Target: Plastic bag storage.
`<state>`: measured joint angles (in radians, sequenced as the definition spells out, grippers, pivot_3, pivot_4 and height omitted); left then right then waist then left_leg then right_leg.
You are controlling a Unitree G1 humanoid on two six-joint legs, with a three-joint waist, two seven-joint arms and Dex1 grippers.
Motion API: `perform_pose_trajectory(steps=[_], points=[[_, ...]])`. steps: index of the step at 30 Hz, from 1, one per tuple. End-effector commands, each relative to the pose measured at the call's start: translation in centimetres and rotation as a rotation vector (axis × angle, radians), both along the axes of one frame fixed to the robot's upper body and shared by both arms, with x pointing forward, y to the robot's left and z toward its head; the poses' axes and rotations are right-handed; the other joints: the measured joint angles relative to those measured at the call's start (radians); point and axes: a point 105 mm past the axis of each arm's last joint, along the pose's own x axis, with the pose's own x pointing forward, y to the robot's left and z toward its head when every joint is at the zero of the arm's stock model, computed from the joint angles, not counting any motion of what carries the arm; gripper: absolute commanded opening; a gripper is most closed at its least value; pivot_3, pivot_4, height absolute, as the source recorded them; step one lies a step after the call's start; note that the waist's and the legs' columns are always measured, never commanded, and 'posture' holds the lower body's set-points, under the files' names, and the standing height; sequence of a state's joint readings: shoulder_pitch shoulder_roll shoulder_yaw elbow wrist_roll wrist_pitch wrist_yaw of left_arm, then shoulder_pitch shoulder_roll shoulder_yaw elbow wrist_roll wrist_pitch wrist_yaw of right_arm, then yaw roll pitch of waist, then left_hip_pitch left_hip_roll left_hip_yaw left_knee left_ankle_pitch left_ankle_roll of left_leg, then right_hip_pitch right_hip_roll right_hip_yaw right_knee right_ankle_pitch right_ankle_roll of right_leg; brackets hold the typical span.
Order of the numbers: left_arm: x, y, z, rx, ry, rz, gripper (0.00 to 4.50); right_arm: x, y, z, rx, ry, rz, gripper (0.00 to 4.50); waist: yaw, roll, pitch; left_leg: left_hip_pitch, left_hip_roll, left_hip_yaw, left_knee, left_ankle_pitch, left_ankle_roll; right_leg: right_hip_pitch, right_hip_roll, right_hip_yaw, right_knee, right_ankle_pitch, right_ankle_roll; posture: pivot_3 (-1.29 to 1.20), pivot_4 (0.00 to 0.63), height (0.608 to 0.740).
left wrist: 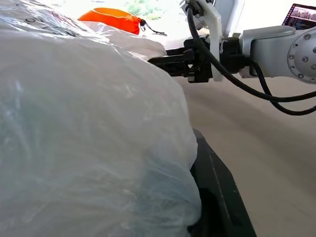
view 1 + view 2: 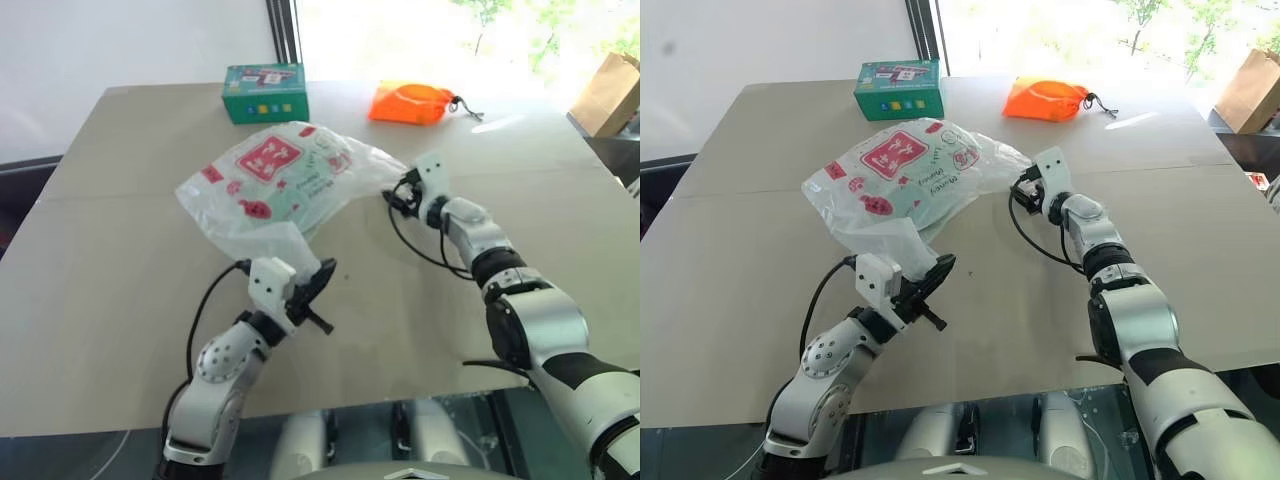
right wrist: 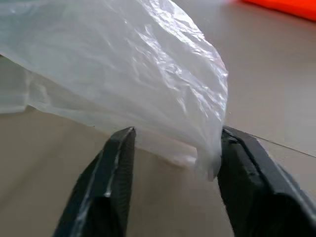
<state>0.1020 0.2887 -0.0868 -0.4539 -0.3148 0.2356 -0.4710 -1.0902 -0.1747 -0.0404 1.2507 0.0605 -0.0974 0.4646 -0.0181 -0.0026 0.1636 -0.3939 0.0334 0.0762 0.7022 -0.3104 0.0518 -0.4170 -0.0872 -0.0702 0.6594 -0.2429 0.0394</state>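
Left eye view: left tool (image 2: 318,282) pinches plastic bag (image 2: 285,180); right tool (image 3: 173,163) half-open around its edge.

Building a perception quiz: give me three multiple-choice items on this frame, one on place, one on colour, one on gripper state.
1. Where is the green box?
A. far table edge, beside the orange pouch
B. under the bag
C. in a gripper

2. What colour are the plastic bag prints?
A. blue
B. red
C. black

3. What is the left gripper doing?
A. open, empty
B. shut on the plastic bag
C. holding the pouch

Answers: 1 A, it sits on the table far side; 2 B, red patches show; 3 B, the bag's near end is pinched, while the right gripper straddles the other end, fingers apart.
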Motion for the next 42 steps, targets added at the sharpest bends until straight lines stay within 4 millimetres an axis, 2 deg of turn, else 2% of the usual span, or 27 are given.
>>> perform_pose_trajectory(steps=[1,3,4,8,10,13,16,18,19,22,24,27,30,33,35,38,41,42], points=[[-0.2,0.6,1.2,0.012,-0.058,0.024,0.00,0.6,0.0,3.1,0.073,-0.102,-0.027,1.09,-0.001,0.000,0.000,0.000,0.000,0.000,0.000,0.000,0.000,0.000,0.000,0.000,0.000,0.000,0.000,0.00,0.150,0.740],[-0.2,0.9,1.2,0.014,-0.057,0.034,0.00,0.7,-0.4,3.5,0.112,-0.115,-0.040,0.25,-0.001,0.000,0.000,0.000,0.000,0.000,0.000,0.000,0.000,0.000,0.000,0.000,0.000,0.000,0.000,0.00,0.150,0.740],[-0.1,0.9,1.2,0.014,-0.056,0.034,0.00,0.7,-0.6,3.7,0.128,-0.122,-0.042,0.03,-0.001,0.000,0.000,0.000,0.000,0.000,0.000,0.000,0.000,0.000,0.000,0.000,0.000,0.000,0.000,0.00,0.150,0.740],[0.3,1.0,1.3,0.023,-0.063,0.032,0.00,0.7,-1.8,4.9,0.151,-0.165,-0.038,0.03,0.001,0.000,0.000,0.000,0.000,0.000,0.000,0.000,0.000,0.000,0.000,0.000,0.000,0.000,0.000,0.00,0.150,0.740],[1.1,1.5,2.5,0.036,-0.094,0.042,0.00,0.4,-2.4,5.8,0.163,-0.186,-0.001,0.03,0.005,0.001,0.001,-0.001,0.000,-0.001,0.000,0.000,0.000,0.000,0.000,-0.001,0.000,0.000,0.000,0.00,0.150,0.740],[3.8,3.1,6.8,-0.005,-0.165,0.115,0.00,0.1,-3.7,7.9,0.179,-0.183,0.051,0.03,0.011,0.002,0.002,-0.001,0.000,-0.002,0.000,0.000,0.000,0.000,0.000,-0.002,0.000,0.000,0.000,0.00,0.150,0.740],[6.5,5.5,12.7,-0.016,-0.284,0.176,0.00,0.1,-5.5,12.0,0.142,-0.252,0.034,0.03,0.010,0.002,0.003,-0.002,0.000,-0.004,0.002,0.001,-0.001,0.001,0.000,-0.004,0.001,0.000,0.000,0.00,0.150,0.740],[8.9,7.5,16.8,0.000,-0.360,0.232,0.00,0.3,-6.9,15.9,0.074,-0.357,-0.028,0.03,0.005,0.003,0.003,-0.003,-0.001,-0.004,0.001,0.001,-0.001,0.000,0.000,-0.005,0.000,0.000,0.000,0.00,0.150,0.740],[10.1,8.4,19.2,-0.002,-0.397,0.254,0.00,0.4,-7.8,18.5,0.073,-0.419,-0.092,0.03,0.004,0.004,0.006,-0.003,-0.002,-0.004,0.001,0.001,-0.001,0.000,0.000,-0.005,0.000,0.000,0.000,0.00,0.150,0.740],[12.5,10.6,25.4,-0.049,-0.493,0.300,0.00,-0.2,-9.7,24.9,0.178,-0.554,-0.212,0.03,-0.006,0.004,0.009,-0.006,-0.007,-0.003,0.000,0.001,-0.002,-0.005,0.000,-0.003,0.001,0.000,0.000,0.00,0.150,0.740],[13.8,11.6,27.9,-0.033,-0.534,0.338,0.00,-0.8,-9.9,27.2,0.210,-0.604,-0.216,0.03,-0.012,0.003,0.009,-0.006,-0.007,-0.002,-0.004,0.002,-0.003,-0.005,0.001,-0.004,0.001,0.000,0.001,0.00,0.150,0.740],[14.6,11.5,30.2,0.035,-0.605,0.347,0.00,-1.3,-9.7,28.3,0.178,-0.641,-0.195,0.03,-0.022,0.001,0.007,-0.005,-0.008,0.002,-0.015,0.003,-0.004,-0.004,0.000,-0.008,-0.008,-0.001,0.001,0.00,0.150,0.740],[14.6,11.1,31.2,0.035,-0.650,0.314,0.00,-1.4,-10.2,28.0,0.178,-0.642,-0.188,0.03,-0.025,0.001,0.008,-0.006,-0.008,0.003,-0.018,0.003,-0.004,-0.004,-0.001,-0.012,-0.014,0.000,0.001,0.00,0.150,0.740],[14.1,10.9,30.7,0.041,-0.672,0.281,0.00,-2.1,-11.5,26.8,0.177,-0.624,-0.143,0.03,-0.024,0.001,0.008,-0.008,-0.008,0.001,-0.018,0.003,-0.004,-0.005,-0.001,-0.014,-0.016,-0.001,0.001,0.00,0.150,0.740],[13.6,10.6,29.2,0.048,-0.648,0.234,0.00,-3.0,-11.7,25.5,0.161,-0.587,-0.080,0.03,-0.025,0.002,0.009,-0.011,-0.008,-0.001,-0.017,0.003,-0.004,-0.007,-0.001,-0.016,-0.016,-0.001,0.002,0.00,0.150,0.740],[11.5,9.6,25.6,0.013,-0.543,0.130,0.00,-5.2,-12.3,22.6,0.161,-0.484,-0.017,0.03,-0.026,0.002,0.009,-0.013,-0.007,-0.004,-0.016,0.003,-0.004,-0.007,-0.002,-0.018,-0.017,-0.001,0.002,0.00,0.150,0.740],[8.1,9.2,20.7,-0.033,-0.399,0.056,0.00,-8.7,-12.8,18.0,0.161,-0.305,0.062,0.03,-0.023,0.002,0.009,-0.016,-0.002,-0.010,-0.014,0.003,-0.004,-0.008,-0.002,-0.020,-0.015,-0.001,0.002,0.00,0.150,0.740],[7.3,9.3,19.6,-0.034,-0.361,0.058,0.00,-9.6,-12.8,16.9,0.158,-0.256,0.075,0.03,-0.022,0.002,0.009,-0.018,-0.002,-0.012,-0.015,0.003,-0.004,-0.008,-0.002,-0.021,-0.016,-0.001,0.002,0.00,0.150,0.740]])
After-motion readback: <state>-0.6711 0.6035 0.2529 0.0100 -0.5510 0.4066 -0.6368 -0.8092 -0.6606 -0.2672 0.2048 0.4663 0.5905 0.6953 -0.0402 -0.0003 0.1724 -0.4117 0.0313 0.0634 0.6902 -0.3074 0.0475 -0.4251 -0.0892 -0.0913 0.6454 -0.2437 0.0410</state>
